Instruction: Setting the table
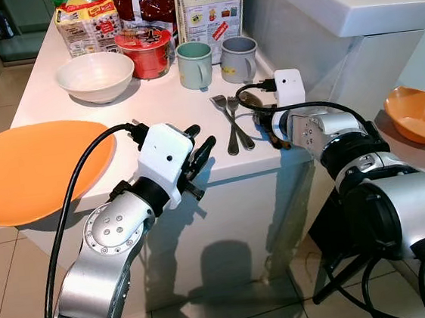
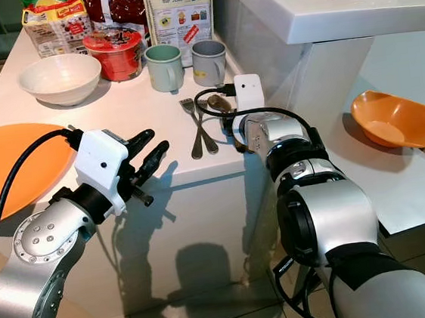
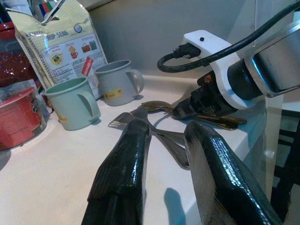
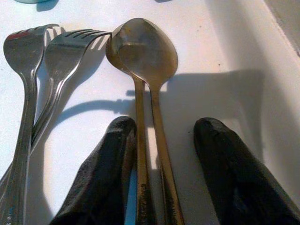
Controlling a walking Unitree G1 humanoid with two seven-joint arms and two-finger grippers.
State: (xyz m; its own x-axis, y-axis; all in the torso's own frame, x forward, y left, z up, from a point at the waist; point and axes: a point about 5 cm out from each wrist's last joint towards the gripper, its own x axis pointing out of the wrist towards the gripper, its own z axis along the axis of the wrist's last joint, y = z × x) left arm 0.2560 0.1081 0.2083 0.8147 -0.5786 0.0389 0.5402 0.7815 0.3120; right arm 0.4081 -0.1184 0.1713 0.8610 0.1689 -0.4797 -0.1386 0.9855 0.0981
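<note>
The right gripper (image 4: 159, 168) is lowered onto the white countertop (image 1: 153, 104), its two black fingers (image 4: 101, 178) parted and straddling the handles of two stacked brass-coloured metal spoons (image 4: 147, 51), not yet closed on them. Just beside that finger lie two silver metal forks (image 4: 42, 56). The left gripper (image 1: 201, 156) hovers near the counter edge, fingers slightly apart and empty, with the large orange round plate (image 1: 31, 167) on its outer side. The step in hand looks like picking up cutlery; next, the fingers would need to close on the spoon handles and lift.
</note>
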